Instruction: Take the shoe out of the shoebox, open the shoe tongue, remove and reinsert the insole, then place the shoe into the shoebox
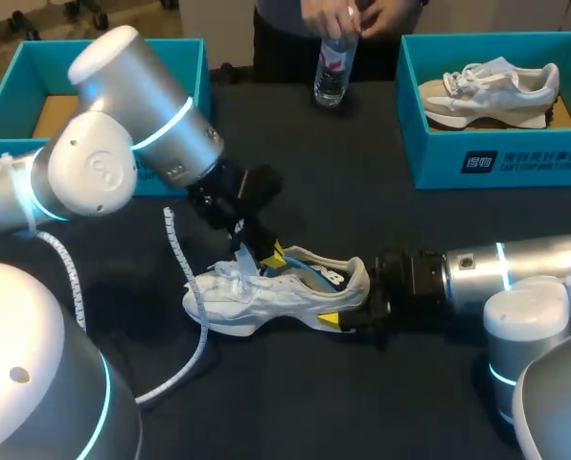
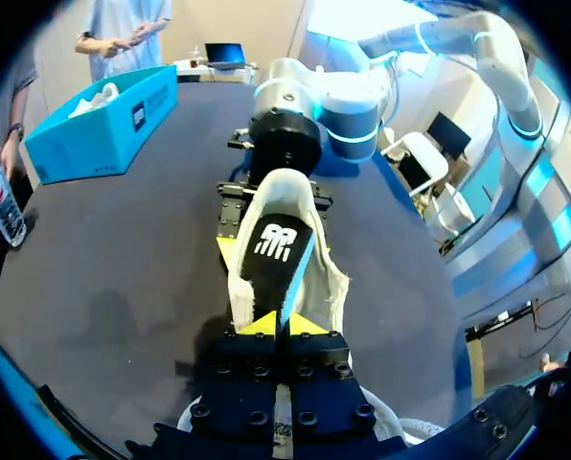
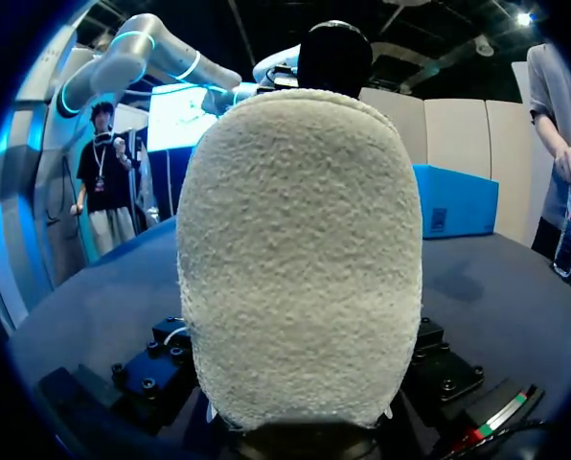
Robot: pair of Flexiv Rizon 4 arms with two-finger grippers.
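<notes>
Cannot see the far finger of the right pincer [image 1: 354, 305] behind the shoe [image 1: 266, 297]; find in its own wrist view only the heel, hiding both tips. Judge it clamped on the heel, given black finger blocks at both flanks and a yellow tip against one side in the left wrist view. Find the left pincer [image 2: 285, 324] closed on the insole [image 2: 278, 244], a thin black sheet with blue edge, front end still inside the shoe. Note fuzzy off-white cloth at the heel, white laces, pale sole. Record the shoe on the dark desk [image 1: 362, 402] between the arms, outside the teal shoebox [image 1: 17, 67], partly masked by the left arm [image 1: 132, 125].
</notes>
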